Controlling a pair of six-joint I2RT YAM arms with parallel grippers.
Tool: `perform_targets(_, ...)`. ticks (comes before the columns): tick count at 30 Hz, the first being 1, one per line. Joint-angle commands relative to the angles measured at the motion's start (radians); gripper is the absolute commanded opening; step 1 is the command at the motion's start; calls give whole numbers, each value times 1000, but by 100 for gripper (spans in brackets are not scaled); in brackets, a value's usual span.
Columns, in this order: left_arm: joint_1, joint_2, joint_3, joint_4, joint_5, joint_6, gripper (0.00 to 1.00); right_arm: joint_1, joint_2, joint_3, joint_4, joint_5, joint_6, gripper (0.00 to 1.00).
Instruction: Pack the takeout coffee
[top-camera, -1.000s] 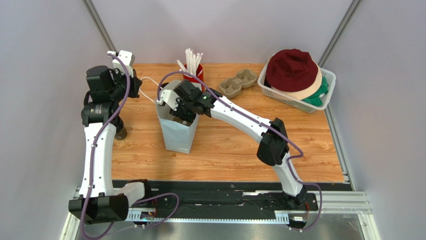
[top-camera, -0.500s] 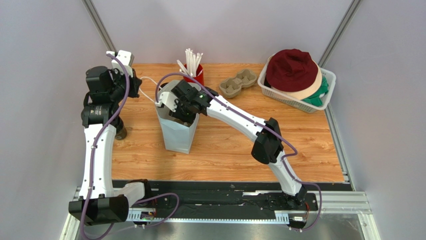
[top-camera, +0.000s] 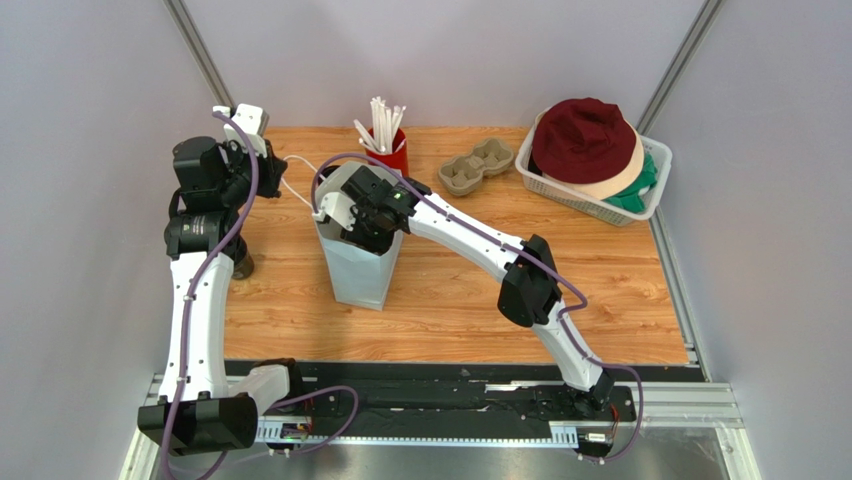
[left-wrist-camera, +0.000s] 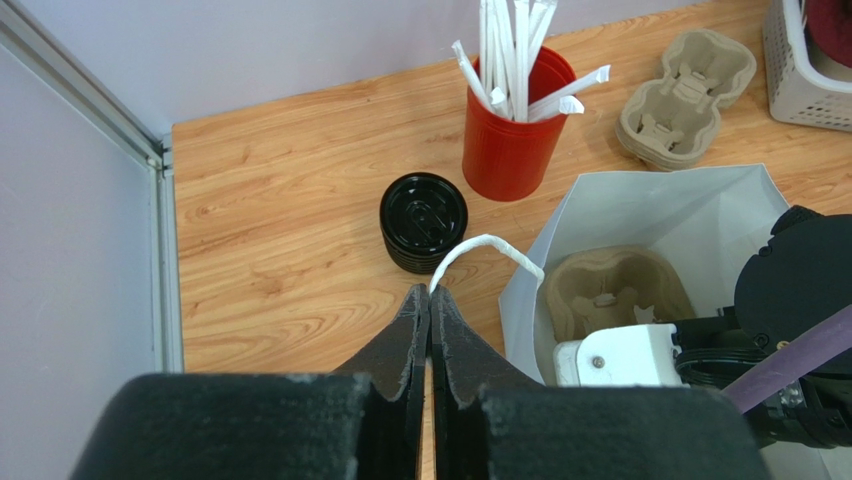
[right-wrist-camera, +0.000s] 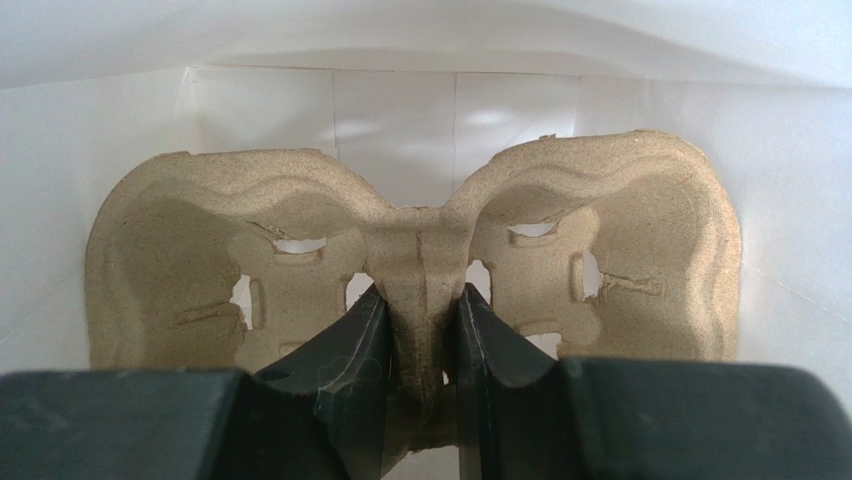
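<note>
Loading step: right gripper clamped on centre rib of pulp carrier inside white bag, left gripper pinching bag handle; next, seat it flat and let go; takeout coffee unclear, maybe dark object behind left arm, left edge of table.

Tool pinching bag handle, red straw cup

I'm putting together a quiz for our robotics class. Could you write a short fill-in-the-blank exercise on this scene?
1. The right tool is inside the white ____, gripping a cardboard carrier.
2. The left tool is shut on a white paper ____.
3. The white straws stand in a ____ cup.
Missing words: bag; handle; red.
</note>
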Motion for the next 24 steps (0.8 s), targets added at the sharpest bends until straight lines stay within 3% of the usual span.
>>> perform_targets(1, 7, -29, -10, 78, 8, -9, 4, 4, 28, 33, -37, 6, -26, 20)
perform_targets(24, 7, -61, -58, 117, 48, -30, 4, 11, 71, 29, -104, 54, -56, 21)
